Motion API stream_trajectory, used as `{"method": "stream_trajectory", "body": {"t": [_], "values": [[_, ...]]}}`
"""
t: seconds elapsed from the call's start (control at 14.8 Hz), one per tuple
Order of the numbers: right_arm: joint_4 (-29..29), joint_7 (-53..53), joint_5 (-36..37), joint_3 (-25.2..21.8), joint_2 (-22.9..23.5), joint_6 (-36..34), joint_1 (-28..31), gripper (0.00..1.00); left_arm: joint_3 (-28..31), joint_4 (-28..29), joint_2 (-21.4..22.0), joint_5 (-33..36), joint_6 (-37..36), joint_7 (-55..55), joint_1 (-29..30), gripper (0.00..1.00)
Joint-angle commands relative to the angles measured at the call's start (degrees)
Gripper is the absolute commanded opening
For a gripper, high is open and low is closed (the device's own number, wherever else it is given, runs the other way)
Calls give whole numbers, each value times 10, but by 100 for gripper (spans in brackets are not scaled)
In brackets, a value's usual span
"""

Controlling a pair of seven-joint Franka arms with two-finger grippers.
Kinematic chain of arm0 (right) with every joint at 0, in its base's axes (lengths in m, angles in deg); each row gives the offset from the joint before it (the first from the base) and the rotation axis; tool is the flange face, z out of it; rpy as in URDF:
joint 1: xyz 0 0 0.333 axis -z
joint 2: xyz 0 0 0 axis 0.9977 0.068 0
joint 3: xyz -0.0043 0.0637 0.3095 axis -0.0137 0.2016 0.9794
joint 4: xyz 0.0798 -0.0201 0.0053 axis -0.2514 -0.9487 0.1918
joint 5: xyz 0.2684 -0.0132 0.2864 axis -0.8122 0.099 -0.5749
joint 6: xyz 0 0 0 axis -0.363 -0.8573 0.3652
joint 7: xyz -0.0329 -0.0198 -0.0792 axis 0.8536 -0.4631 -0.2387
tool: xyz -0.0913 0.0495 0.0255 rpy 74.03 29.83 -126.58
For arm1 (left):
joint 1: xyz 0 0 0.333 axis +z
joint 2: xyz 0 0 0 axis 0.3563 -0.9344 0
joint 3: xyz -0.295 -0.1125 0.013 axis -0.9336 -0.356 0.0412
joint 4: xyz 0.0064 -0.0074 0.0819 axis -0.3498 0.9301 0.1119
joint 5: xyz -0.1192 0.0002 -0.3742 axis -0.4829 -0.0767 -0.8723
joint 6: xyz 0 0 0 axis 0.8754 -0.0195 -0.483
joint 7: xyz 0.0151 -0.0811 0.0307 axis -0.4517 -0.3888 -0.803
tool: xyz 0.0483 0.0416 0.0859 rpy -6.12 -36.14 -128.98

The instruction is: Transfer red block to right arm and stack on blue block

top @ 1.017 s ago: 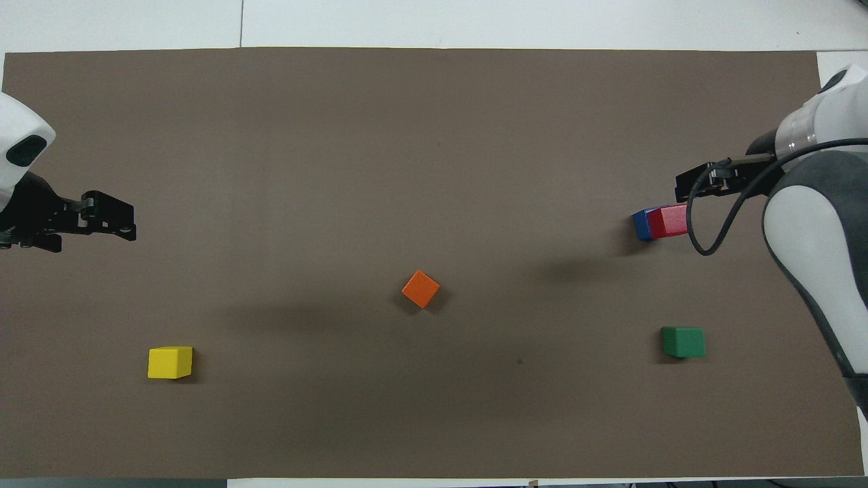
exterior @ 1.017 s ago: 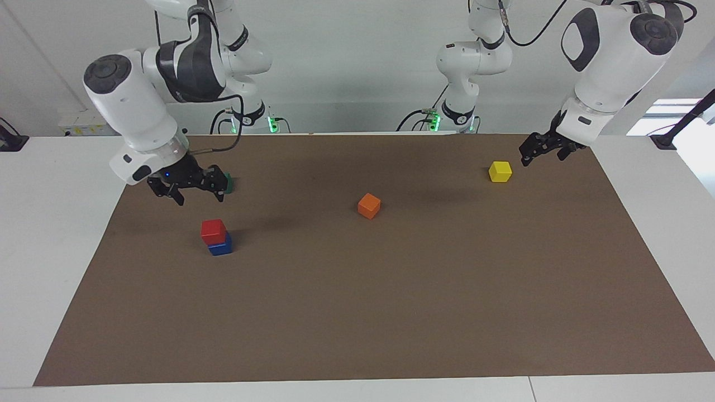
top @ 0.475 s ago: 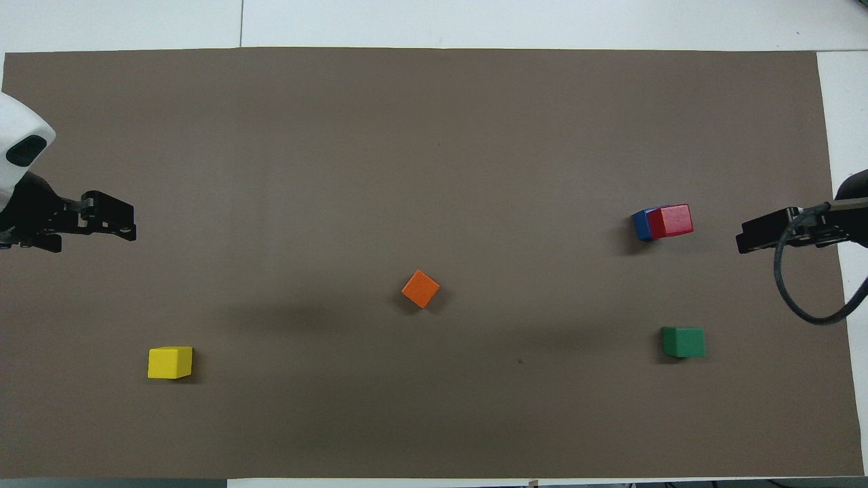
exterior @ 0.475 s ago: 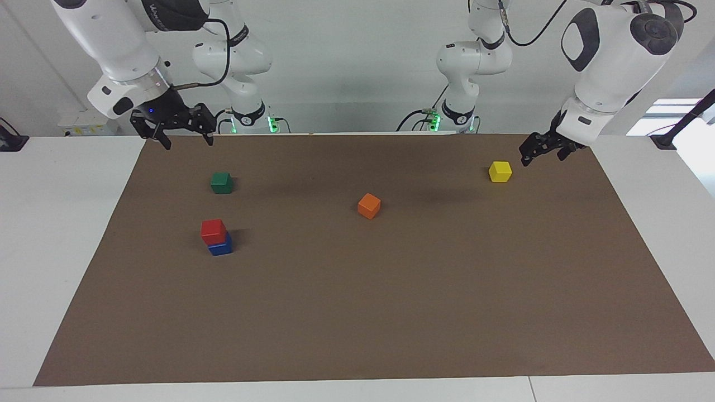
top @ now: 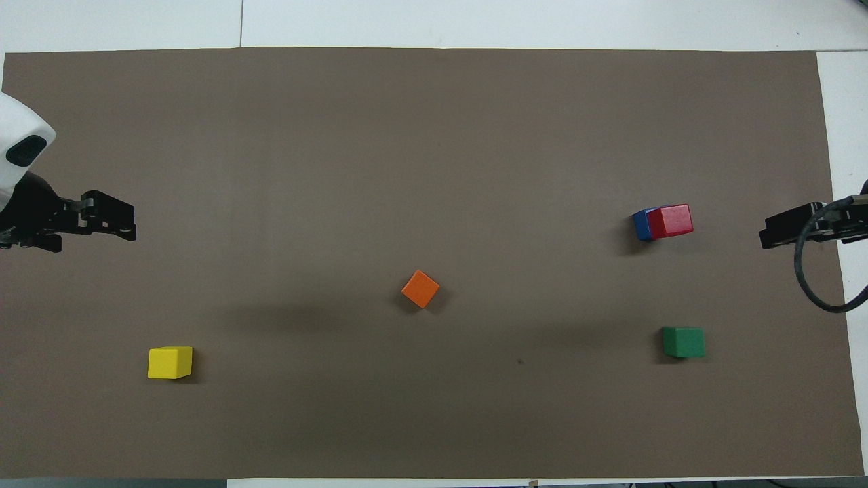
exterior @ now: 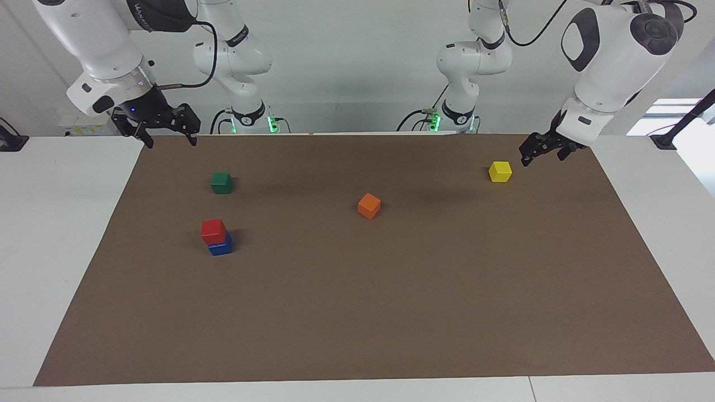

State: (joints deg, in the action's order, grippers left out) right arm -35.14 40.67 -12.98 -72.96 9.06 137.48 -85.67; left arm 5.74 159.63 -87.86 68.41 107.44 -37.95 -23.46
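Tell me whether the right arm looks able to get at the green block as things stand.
Probably yes. The right gripper hangs open and empty over the mat's edge at its own end of the table. The green block sits alone, apart from the red block stacked on the blue block, with nothing between.

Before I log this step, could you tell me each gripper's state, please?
Left gripper: open, empty, raised.
Right gripper: open, empty, raised.

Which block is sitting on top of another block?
The red block. It rests on the blue block; the green, orange and yellow blocks each sit alone.
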Motion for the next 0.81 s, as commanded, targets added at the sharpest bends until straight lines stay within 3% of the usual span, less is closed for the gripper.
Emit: {"method": "stream_trajectory", "body": {"t": [0.0, 0.75], "values": [[9, 10, 9, 5, 6, 2, 10, 100, 2, 4, 6, 2, -8, 1, 1, 100], [-21, 7, 16, 5, -2, 56, 15, 100, 2, 2, 5, 2, -5, 0, 1, 100]]}}
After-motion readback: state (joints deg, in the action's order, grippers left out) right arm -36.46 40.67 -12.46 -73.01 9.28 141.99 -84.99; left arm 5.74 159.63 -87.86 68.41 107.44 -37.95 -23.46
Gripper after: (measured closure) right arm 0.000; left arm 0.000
